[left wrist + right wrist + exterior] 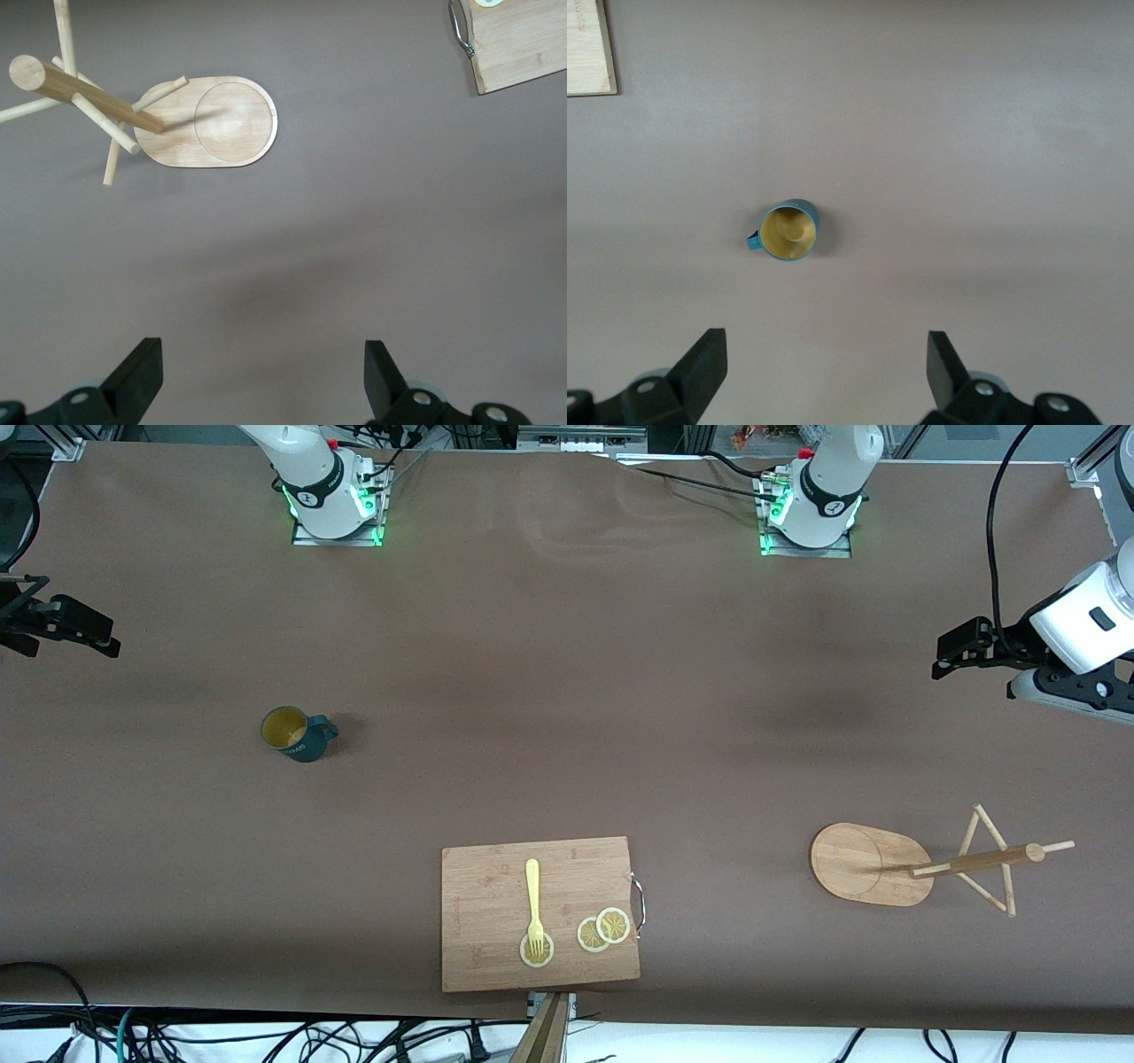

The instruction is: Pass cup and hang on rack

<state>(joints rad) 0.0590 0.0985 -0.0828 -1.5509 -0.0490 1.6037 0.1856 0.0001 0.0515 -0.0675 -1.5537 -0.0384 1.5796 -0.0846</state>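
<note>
The dark teal cup (297, 733) stands upright on the brown table toward the right arm's end, its yellowish inside showing and its handle toward the table's middle. It also shows in the right wrist view (789, 231). The bamboo rack (864, 864), with an oval base, a post and thin pegs, sits toward the left arm's end and shows in the left wrist view (213, 124). My right gripper (66, 622) (826, 345) hangs open and empty high over the table's edge, away from the cup. My left gripper (952, 655) (263, 354) hangs open and empty above the table, apart from the rack.
A rectangular wooden cutting board (496, 886) lies near the front edge at mid-table, with a yellow fork (533, 903) and lemon slices (604, 930) on it. Its corner shows in both wrist views (523, 44) (586, 44). Cables hang past the front edge.
</note>
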